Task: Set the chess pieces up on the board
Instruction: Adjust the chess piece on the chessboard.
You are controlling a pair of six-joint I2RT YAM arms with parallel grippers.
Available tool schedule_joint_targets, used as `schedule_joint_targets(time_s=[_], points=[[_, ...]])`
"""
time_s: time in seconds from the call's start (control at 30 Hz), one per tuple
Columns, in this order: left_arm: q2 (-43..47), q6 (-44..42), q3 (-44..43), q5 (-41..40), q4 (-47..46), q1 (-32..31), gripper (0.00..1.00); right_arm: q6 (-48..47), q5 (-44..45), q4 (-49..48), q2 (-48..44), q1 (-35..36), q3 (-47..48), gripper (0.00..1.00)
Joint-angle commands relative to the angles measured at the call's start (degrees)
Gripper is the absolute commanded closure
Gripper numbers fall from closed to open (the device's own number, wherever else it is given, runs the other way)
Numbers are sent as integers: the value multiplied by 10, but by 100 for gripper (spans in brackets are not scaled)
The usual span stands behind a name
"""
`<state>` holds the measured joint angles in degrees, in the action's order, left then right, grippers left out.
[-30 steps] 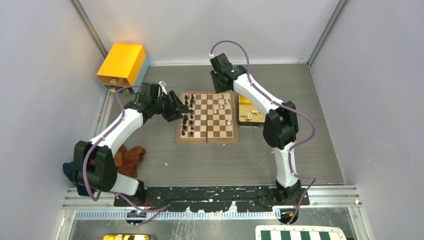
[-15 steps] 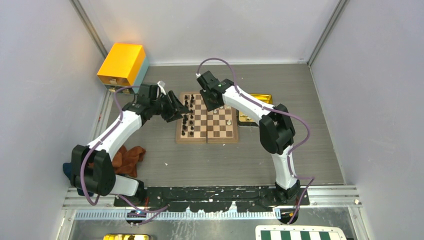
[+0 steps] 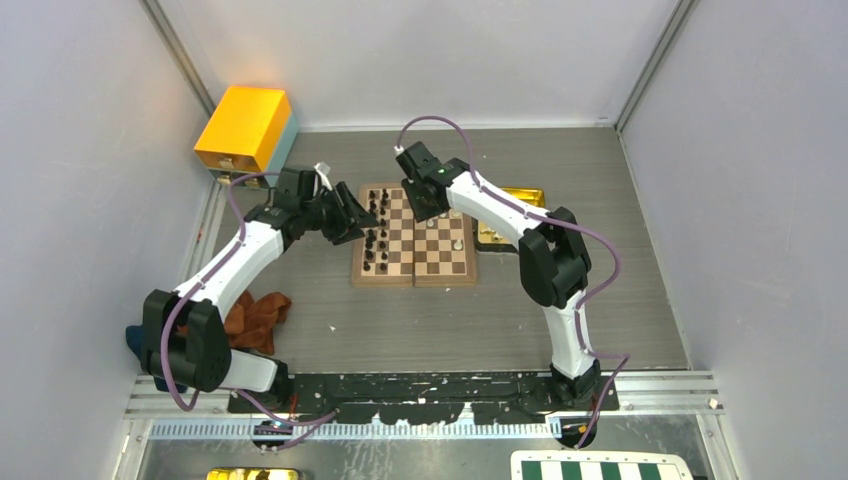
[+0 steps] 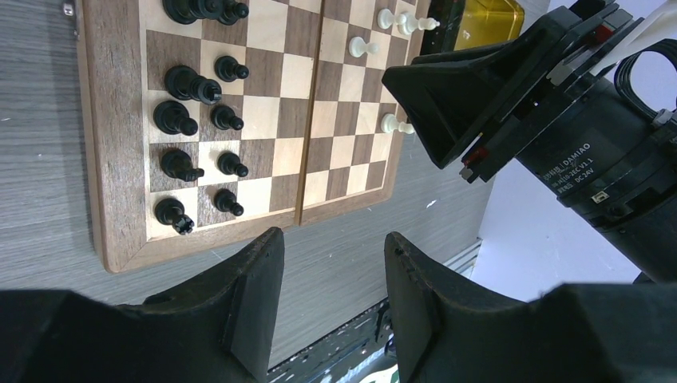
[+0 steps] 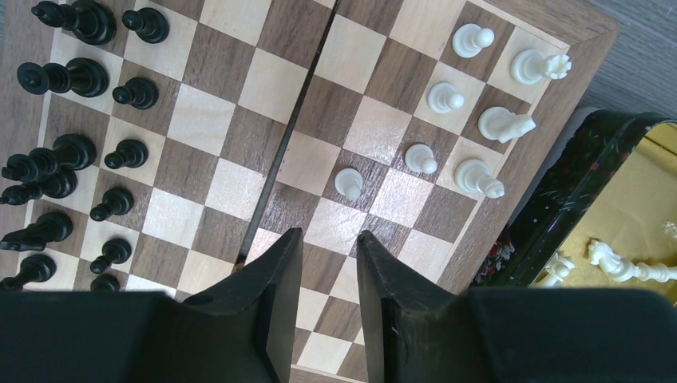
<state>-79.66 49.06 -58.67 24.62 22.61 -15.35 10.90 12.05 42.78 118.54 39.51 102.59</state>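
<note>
The left fingers (image 4: 255,303) stand apart with a clear gap between them. Nothing sits in that gap and they touch nothing. They hang over the bare counter (image 4: 335,263) just off one edge of the board (image 4: 275,120). The right fingers (image 5: 275,307) are parted too, by a narrower gap that is also empty. They hover above the board close to its centre seam, clear of every piece.

The board lies flat in the middle of the counter, between the 2 arms. The black pieces (image 5: 132,92) stand in 2 rows along one side, with the taller ones on the outer row and the pawns in front. On the opposite side stand 8 white pieces (image 5: 445,97), 1 of them set nearer the middle than the others. More white ones lie in the gold tray (image 5: 639,199), which sits just beside the board's white side.
</note>
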Motion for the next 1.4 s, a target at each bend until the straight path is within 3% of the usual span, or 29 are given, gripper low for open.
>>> schedule_joint_targets(time_s=[0.0, 0.97, 1.37], points=[[16, -8, -5, 2, -5, 3, 50, 1, -1, -23, -1, -2, 14, 63], [-9, -6, -11, 1, -12, 3, 50, 1, -35, -36, 37, -29, 22, 64], [-17, -6, -13, 2, -16, 3, 50, 1, -42, -34, 47, -34, 30, 68]])
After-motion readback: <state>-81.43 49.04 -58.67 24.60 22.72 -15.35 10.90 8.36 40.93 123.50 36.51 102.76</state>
